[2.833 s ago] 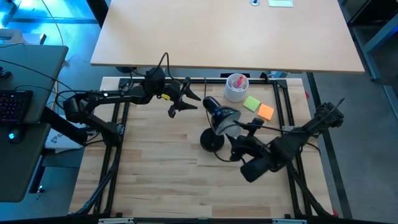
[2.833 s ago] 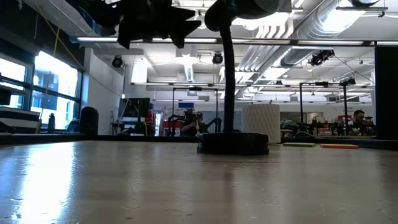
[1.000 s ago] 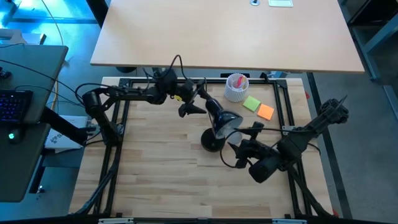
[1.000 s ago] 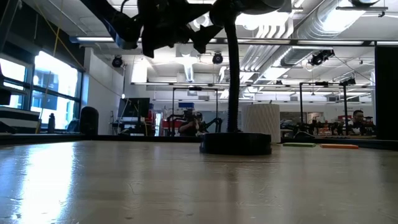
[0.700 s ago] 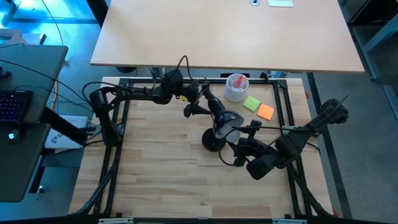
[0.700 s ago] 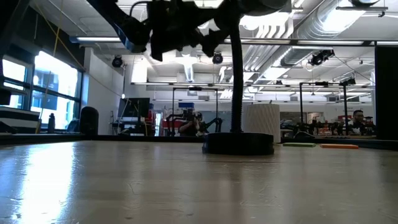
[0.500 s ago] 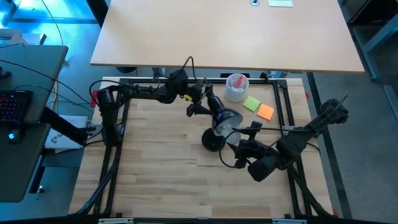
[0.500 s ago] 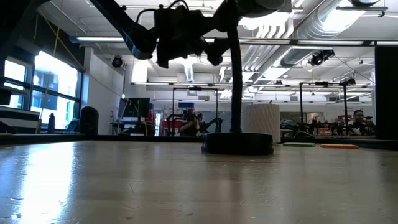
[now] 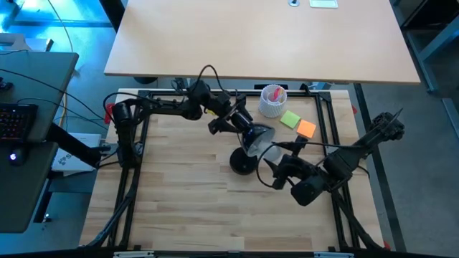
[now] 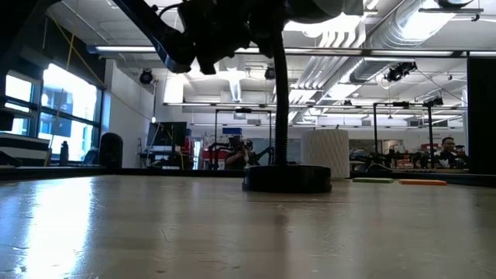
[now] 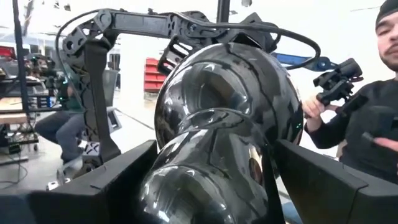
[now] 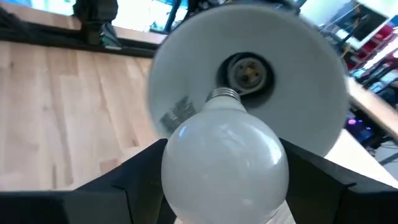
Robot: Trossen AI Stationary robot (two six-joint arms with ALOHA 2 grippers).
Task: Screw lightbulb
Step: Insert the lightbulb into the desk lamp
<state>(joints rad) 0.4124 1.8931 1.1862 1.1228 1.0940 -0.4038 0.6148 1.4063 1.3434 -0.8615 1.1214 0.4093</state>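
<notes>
Lightbulb (image 12: pixel 225 163), light, fragile, slippery glass, sits gripped in right jaws; left jaws straddle lamp head (image 11: pixel 227 118), open.

Overhead looks straight down; low camera level across the table; both wrist views crowd the lamp (image 9: pixel 251 140).

A light wooden table (image 9: pixel 186 193) made of pale planks, framed by black metal rails, carries the things. On it stands a black desk lamp, its round flat base (image 9: pixel 244 162) resting near the middle of the top. At the far edge sits a white ribbed cup (image 9: pixel 272 102), and just beside it lie a green sticky-note pad (image 9: pixel 290 119) and an orange sticky-note pad (image 9: pixel 306 129), touching each other.
</notes>
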